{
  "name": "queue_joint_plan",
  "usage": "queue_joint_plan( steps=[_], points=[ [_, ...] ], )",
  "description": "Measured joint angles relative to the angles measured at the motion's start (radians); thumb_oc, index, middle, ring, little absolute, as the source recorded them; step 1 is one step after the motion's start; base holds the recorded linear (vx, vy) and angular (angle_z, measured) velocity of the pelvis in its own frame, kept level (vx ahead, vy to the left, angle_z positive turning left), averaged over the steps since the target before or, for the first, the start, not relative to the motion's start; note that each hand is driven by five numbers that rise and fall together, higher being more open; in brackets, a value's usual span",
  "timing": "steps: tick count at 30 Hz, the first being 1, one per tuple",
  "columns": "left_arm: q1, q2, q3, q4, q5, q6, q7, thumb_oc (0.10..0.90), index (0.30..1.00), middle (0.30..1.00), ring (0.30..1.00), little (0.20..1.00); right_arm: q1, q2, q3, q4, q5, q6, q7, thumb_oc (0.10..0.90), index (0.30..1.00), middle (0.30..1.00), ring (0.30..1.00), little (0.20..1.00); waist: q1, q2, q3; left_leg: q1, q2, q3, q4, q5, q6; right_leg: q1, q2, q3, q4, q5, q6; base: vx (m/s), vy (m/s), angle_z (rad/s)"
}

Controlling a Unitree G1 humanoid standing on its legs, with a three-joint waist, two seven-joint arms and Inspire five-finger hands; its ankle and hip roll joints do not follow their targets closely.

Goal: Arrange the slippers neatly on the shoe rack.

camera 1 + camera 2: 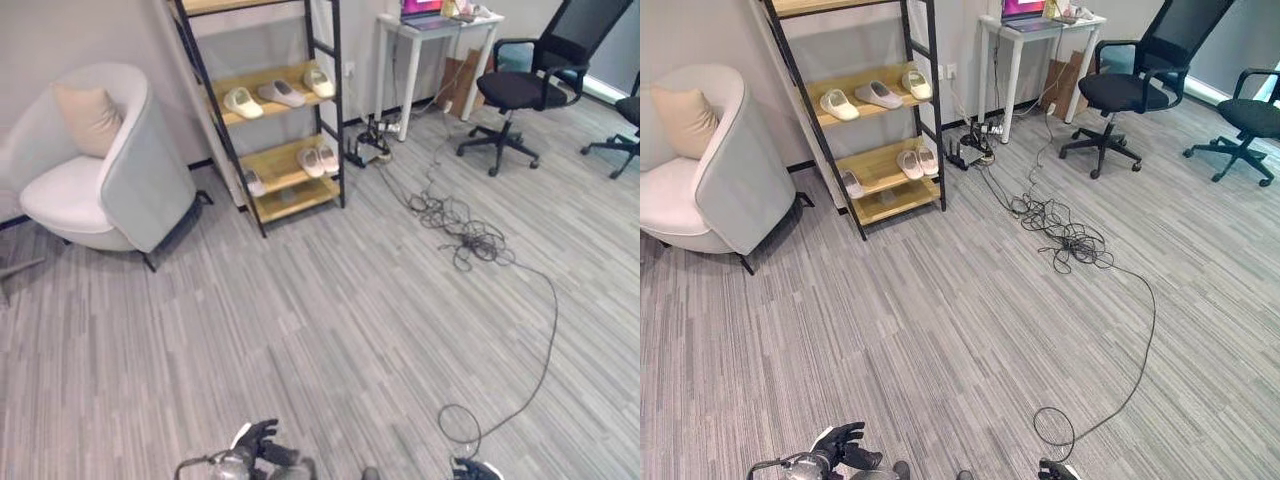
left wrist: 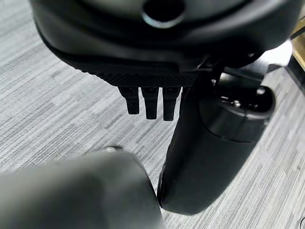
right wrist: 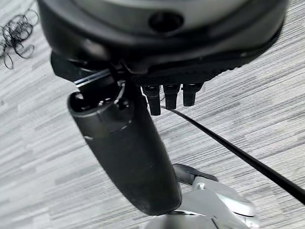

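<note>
The shoe rack [image 1: 335, 120], a black frame with wooden shelves, stands far ahead against the wall. Three pale slippers lie on its upper shelf: one at the left [image 1: 243, 102], one in the middle [image 1: 281, 93] and one at the right [image 1: 319, 82]. On the shelf below, a pair [image 1: 318, 159] sits side by side, and a single slipper [image 1: 254, 183] lies lower at the left. My left hand [image 1: 256, 440] hangs low over the carpet, open and empty, with its fingers [image 2: 150, 102] straight. My right hand [image 3: 128, 148] is also open and holds nothing.
A white armchair [image 1: 120, 170] with a beige cushion [image 1: 88, 118] stands left of the rack. To the right are a white desk [image 1: 430, 40] with a laptop, a power strip [image 1: 368, 145] on the floor and two black office chairs [image 1: 530, 85]. Grey carpet stretches between me and the rack.
</note>
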Motion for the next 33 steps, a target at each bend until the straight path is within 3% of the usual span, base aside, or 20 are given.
queue_joint_plan(
  steps=[4, 5, 7, 8, 10, 11, 12, 14, 17, 19, 21, 22, 23, 24, 25, 26, 28, 29, 30, 33],
  points=[
    [-0.015, -0.007, -0.001, 0.011, -0.006, -0.004, -0.001, 0.800, 0.900, 0.900, 0.900, 0.900, -0.039, 0.001, 0.016, 0.023, 0.000, 0.008, 0.000, 0.800, 0.900, 0.900, 0.900, 0.900, 0.052, 0.023, 0.003, -0.017, -0.008, 0.025, -0.289, 0.086, -0.035, 0.023, -0.002, 0.028, 0.001, -0.033, 0.029, 0.31, 0.108, -0.13],
    [-0.008, -0.009, 0.010, -0.001, -0.006, -0.004, -0.001, 0.800, 0.900, 0.900, 0.900, 0.900, -0.045, 0.000, 0.016, 0.023, 0.000, 0.007, 0.000, 0.800, 0.900, 0.900, 0.900, 0.900, 0.074, 0.027, 0.005, -0.014, -0.006, 0.024, -0.285, 0.098, -0.027, 0.041, -0.002, 0.055, -0.002, -0.043, 0.041, 0.29, 0.137, -0.76],
    [0.014, -0.011, 0.012, 0.003, -0.004, -0.015, -0.001, 0.800, 0.900, 0.900, 0.900, 0.900, -0.040, -0.001, 0.018, 0.020, -0.001, -0.003, 0.001, 0.800, 0.900, 0.900, 0.900, 0.900, 0.077, 0.038, -0.010, 0.012, -0.006, 0.023, -0.245, 0.094, -0.006, 0.094, -0.010, 0.077, -0.001, -0.079, 0.067, 0.26, 0.142, -0.61],
    [0.025, -0.016, 0.007, 0.018, -0.004, -0.014, 0.000, 0.800, 0.900, 0.900, 0.900, 0.900, -0.013, 0.006, 0.020, 0.020, -0.001, -0.014, -0.001, 0.800, 0.900, 0.900, 0.900, 0.900, 0.071, 0.037, -0.052, 0.011, -0.029, 0.046, -0.193, 0.120, 0.067, 0.111, -0.028, 0.085, 0.018, -0.120, 0.111, 0.29, 0.175, -0.41],
    [0.032, 0.013, 0.010, 0.015, 0.002, -0.015, 0.000, 0.800, 0.900, 0.900, 0.900, 0.900, -0.006, 0.027, 0.021, 0.020, -0.004, -0.011, 0.010, 0.800, 0.900, 0.900, 0.900, 0.900, 0.069, -0.016, -0.074, 0.037, -0.079, 0.074, -0.205, 0.078, 0.113, 0.098, -0.088, 0.098, 0.093, -0.155, 0.151, 0.25, 0.194, -0.29],
    [0.028, 0.011, 0.007, 0.022, 0.006, -0.003, 0.001, 0.800, 0.900, 0.900, 0.900, 0.900, 0.000, 0.035, 0.021, 0.017, -0.004, -0.009, 0.011, 0.800, 0.900, 0.900, 0.900, 0.900, 0.067, -0.016, -0.076, 0.084, -0.091, 0.078, -0.235, 0.090, 0.147, 0.042, -0.103, 0.098, 0.253, -0.185, 0.176, 0.13, 0.151, -0.11],
    [0.032, 0.007, -0.001, 0.027, 0.007, 0.003, 0.000, 0.800, 0.900, 0.900, 0.900, 0.900, 0.004, 0.038, 0.022, 0.013, -0.005, -0.010, 0.013, 0.800, 0.900, 0.900, 0.900, 0.900, 0.067, -0.004, -0.077, 0.112, -0.089, 0.068, -0.251, 0.092, 0.150, -0.036, -0.105, 0.104, 0.421, -0.220, 0.211, 0.08, 0.098, -0.06],
    [0.035, 0.014, -0.032, 0.030, 0.008, 0.005, -0.001, 0.800, 0.900, 0.900, 0.900, 0.900, -0.002, 0.048, 0.019, 0.011, -0.001, -0.013, 0.014, 0.800, 0.900, 0.900, 0.900, 0.900, 0.052, -0.016, -0.080, 0.139, -0.113, 0.069, -0.248, 0.072, 0.153, -0.156, -0.112, 0.135, 0.713, -0.204, 0.246, 0.19, 0.100, 0.28],
    [0.038, 0.012, -0.048, 0.027, 0.009, 0.007, 0.000, 0.800, 0.900, 0.900, 0.900, 0.900, -0.037, 0.045, 0.021, -0.016, -0.004, -0.011, 0.014, 0.800, 0.900, 0.900, 0.900, 0.900, 0.053, 0.007, -0.066, 0.201, -0.122, 0.040, -0.248, 0.003, 0.195, -0.249, -0.126, 0.091, 0.844, -0.206, 0.241, 0.28, 0.024, 0.10],
    [0.054, 0.008, -0.041, 0.029, 0.009, 0.006, 0.000, 0.800, 0.900, 0.900, 0.900, 0.900, -0.038, 0.047, 0.041, -0.027, -0.007, -0.019, 0.015, 0.800, 0.900, 0.900, 0.900, 0.900, 0.043, 0.025, -0.067, 0.232, -0.121, 0.033, -0.244, -0.006, 0.186, -0.280, -0.119, 0.068, 0.803, -0.215, 0.226, 0.36, -0.088, 0.28],
    [0.060, -0.001, -0.038, 0.031, 0.011, 0.006, 0.001, 0.800, 0.900, 0.900, 0.900, 0.900, -0.038, 0.050, 0.043, -0.052, -0.013, -0.017, 0.024, 0.800, 0.900, 0.900, 0.900, 0.900, 0.041, 0.034, -0.059, 0.259, -0.119, 0.011, -0.249, -0.034, 0.174, -0.324, -0.108, 0.048, 0.675, -0.212, 0.212, 0.47, -0.182, 0.23],
    [0.056, -0.005, -0.032, 0.053, 0.012, 0.006, 0.001, 0.800, 0.900, 0.900, 0.900, 0.900, -0.043, 0.051, 0.042, -0.059, -0.013, -0.018, 0.029, 0.800, 0.900, 0.900, 0.900, 0.900, 0.033, 0.037, -0.056, 0.259, -0.121, -0.006, -0.248, -0.052, 0.164, -0.359, -0.089, 0.051, 0.538, -0.195, 0.192, 0.30, -0.105, 0.21],
    [0.053, -0.002, -0.019, 0.060, 0.013, 0.008, 0.000, 0.800, 0.900, 0.900, 0.900, 0.900, -0.048, 0.051, 0.044, -0.063, -0.012, -0.019, 0.032, 0.800, 0.900, 0.900, 0.900, 0.900, 0.015, 0.031, -0.054, 0.265, -0.121, -0.014, -0.248, -0.050, 0.167, -0.369, -0.088, 0.053, 0.456, -0.168, 0.184, 0.36, -0.149, 0.45],
    [0.056, 0.000, -0.020, 0.063, 0.015, 0.007, 0.000, 0.800, 0.900, 0.900, 0.900, 0.900, -0.047, 0.057, 0.039, -0.072, -0.007, -0.024, 0.034, 0.800, 0.900, 0.900, 0.900, 0.900, -0.007, 0.021, -0.053, 0.284, -0.125, -0.033, -0.256, -0.049, 0.169, -0.381, -0.086, 0.055, 0.325, -0.095, 0.192, 0.23, -0.102, 0.45],
    [0.059, -0.002, -0.020, 0.068, 0.014, 0.007, 0.000, 0.800, 0.900, 0.900, 0.900, 0.900, -0.046, 0.061, 0.035, -0.072, -0.003, -0.025, 0.034, 0.800, 0.900, 0.900, 0.900, 0.900, -0.009, 0.018, -0.053, 0.304, -0.126, -0.039, -0.262, -0.063, 0.157, -0.382, -0.081, 0.057, 0.280, -0.054, 0.190, 0.46, -0.229, 0.39],
    [0.071, 0.001, -0.019, 0.072, 0.015, 0.006, 0.000, 0.800, 0.900, 0.900, 0.900, 0.900, -0.042, 0.068, 0.037, -0.071, -0.002, -0.027, 0.034, 0.800, 0.900, 0.900, 0.900, 0.900, -0.009, 0.005, -0.059, 0.333, -0.130, -0.047, -0.267, -0.082, 0.159, -0.377, -0.082, 0.058, 0.248, 0.003, 0.179, 0.35, -0.174, 0.21],
    [0.102, 0.006, -0.019, 0.068, 0.015, 0.005, 0.003, 0.800, 0.900, 0.900, 0.900, 0.900, -0.030, 0.076, 0.035, -0.070, -0.003, -0.027, 0.035, 0.800, 0.900, 0.900, 0.900, 0.900, -0.008, -0.006, -0.081, 0.375, -0.121, -0.074, -0.252, -0.141, 0.143, -0.359, -0.073, 0.048, 0.280, 0.047, 0.140, 0.31, -0.167, 0.30],
    [0.110, 0.008, -0.020, 0.068, 0.015, 0.005, 0.002, 0.800, 0.900, 0.900, 0.900, 0.900, -0.017, 0.075, 0.032, -0.067, -0.003, -0.026, 0.034, 0.800, 0.900, 0.900, 0.900, 0.900, -0.010, 0.000, -0.086, 0.380, -0.107, -0.088, -0.238, -0.155, 0.128, -0.343, -0.062, 0.039, 0.273, 0.085, 0.127, 0.22, -0.147, 0.35],
    [0.113, 0.008, -0.020, 0.068, 0.015, 0.005, 0.003, 0.800, 0.900, 0.900, 0.900, 0.900, -0.018, 0.068, 0.032, -0.061, -0.004, -0.026, 0.033, 0.800, 0.900, 0.900, 0.900, 0.900, -0.005, 0.012, -0.090, 0.385, -0.090, -0.105, -0.206, -0.173, 0.110, -0.318, -0.041, 0.022, 0.253, 0.104, 0.084, 0.20, -0.141, 0.29],
    [0.097, 0.006, -0.017, 0.074, 0.015, 0.004, 0.001, 0.800, 0.900, 0.900, 0.900, 0.900, -0.015, 0.048, 0.027, -0.059, -0.004, -0.013, 0.032, 0.800, 0.900, 0.900, 0.900, 0.900, -0.007, 0.012, -0.090, 0.312, -0.068, -0.110, -0.002, -0.187, 0.055, -0.217, -0.019, -0.009, 0.142, 0.112, 0.058, 0.16, -0.161, 0.25]
  ],
)
